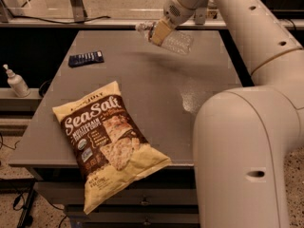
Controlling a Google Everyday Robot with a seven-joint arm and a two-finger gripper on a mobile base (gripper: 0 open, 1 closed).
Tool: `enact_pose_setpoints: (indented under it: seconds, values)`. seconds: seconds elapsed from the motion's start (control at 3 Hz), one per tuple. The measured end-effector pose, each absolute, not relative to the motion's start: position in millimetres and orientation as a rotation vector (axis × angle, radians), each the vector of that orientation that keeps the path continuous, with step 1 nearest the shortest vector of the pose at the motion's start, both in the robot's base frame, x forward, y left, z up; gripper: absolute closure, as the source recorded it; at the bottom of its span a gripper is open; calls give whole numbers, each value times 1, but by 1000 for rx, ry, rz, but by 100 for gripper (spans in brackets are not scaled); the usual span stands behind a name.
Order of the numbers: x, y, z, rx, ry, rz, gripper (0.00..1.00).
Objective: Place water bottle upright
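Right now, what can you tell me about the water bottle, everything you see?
The water bottle is small, clear, ribbed plastic; the grey table shows through it. It is not upright: it is held slanted on its side, cap end pointing left. It is at the table's far end, near the back edge. The robot's tool is closed on it near the neck. It hangs clear above the table.

The single camera is looking down from high behind the arm (242,146), facing across the table (156,87) toward the gripper (158,33), which is clasping the water bottle (180,42) far from the lens.
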State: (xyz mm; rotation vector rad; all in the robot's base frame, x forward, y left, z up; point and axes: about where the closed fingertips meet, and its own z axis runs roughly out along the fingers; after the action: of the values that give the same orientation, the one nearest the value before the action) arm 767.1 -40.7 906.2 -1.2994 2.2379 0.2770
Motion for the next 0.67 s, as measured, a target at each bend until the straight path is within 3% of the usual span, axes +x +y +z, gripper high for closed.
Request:
enact_pose_setpoints:
  seconds: [0.67]
  values:
    - [745, -91, 950, -1072, 1982, 622, 100]
